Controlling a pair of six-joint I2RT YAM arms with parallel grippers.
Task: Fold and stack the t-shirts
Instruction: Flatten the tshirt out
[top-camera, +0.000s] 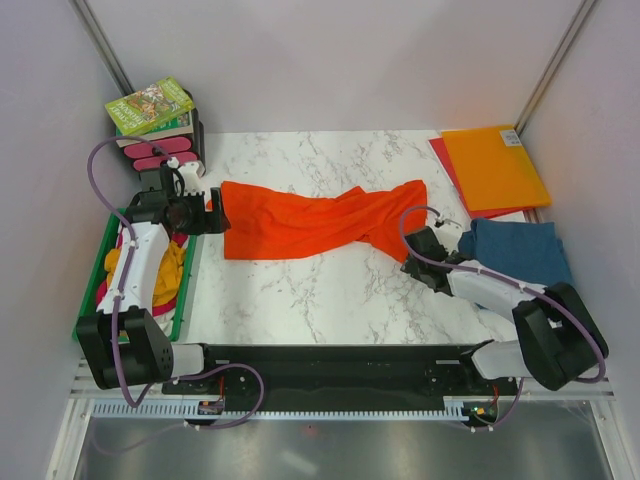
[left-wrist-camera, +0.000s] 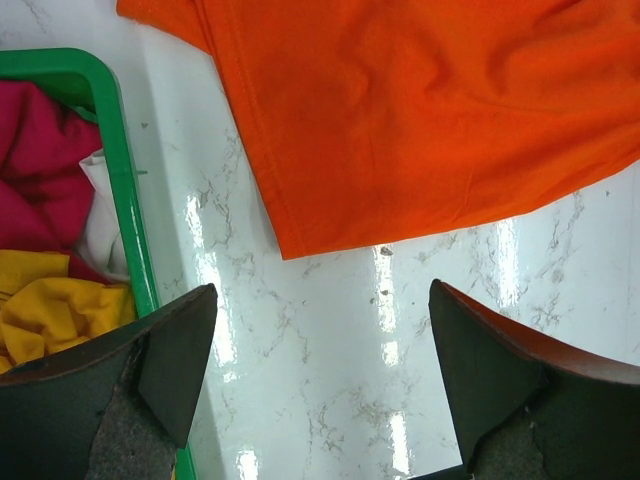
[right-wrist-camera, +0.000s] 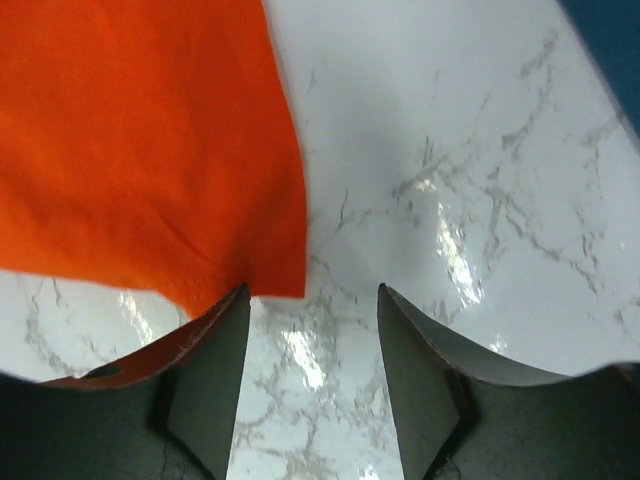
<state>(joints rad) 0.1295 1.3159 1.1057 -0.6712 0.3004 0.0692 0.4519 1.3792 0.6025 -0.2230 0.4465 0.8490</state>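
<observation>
The orange t-shirt (top-camera: 310, 222) lies across mid-frame, left gripper (left-wrist-camera: 320, 300) gaping empty at its left edge, right gripper (right-wrist-camera: 312, 295) parted, empty, at its right.

Open passage over the bare table (top-camera: 330, 295) near the orange t-shirt (top-camera: 310, 222) (widest gap). Green bin (top-camera: 92, 285) walls the left, teal t-shirt (top-camera: 515, 250) and folders (top-camera: 495, 165) crowd the right, book rack (top-camera: 160, 125) far left.

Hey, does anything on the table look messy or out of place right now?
The orange t-shirt lies stretched across the table, twisted and bunched toward its right end instead of flat. The other tees sit heaped in the green bin. Nothing looks spilled or damaged.
</observation>
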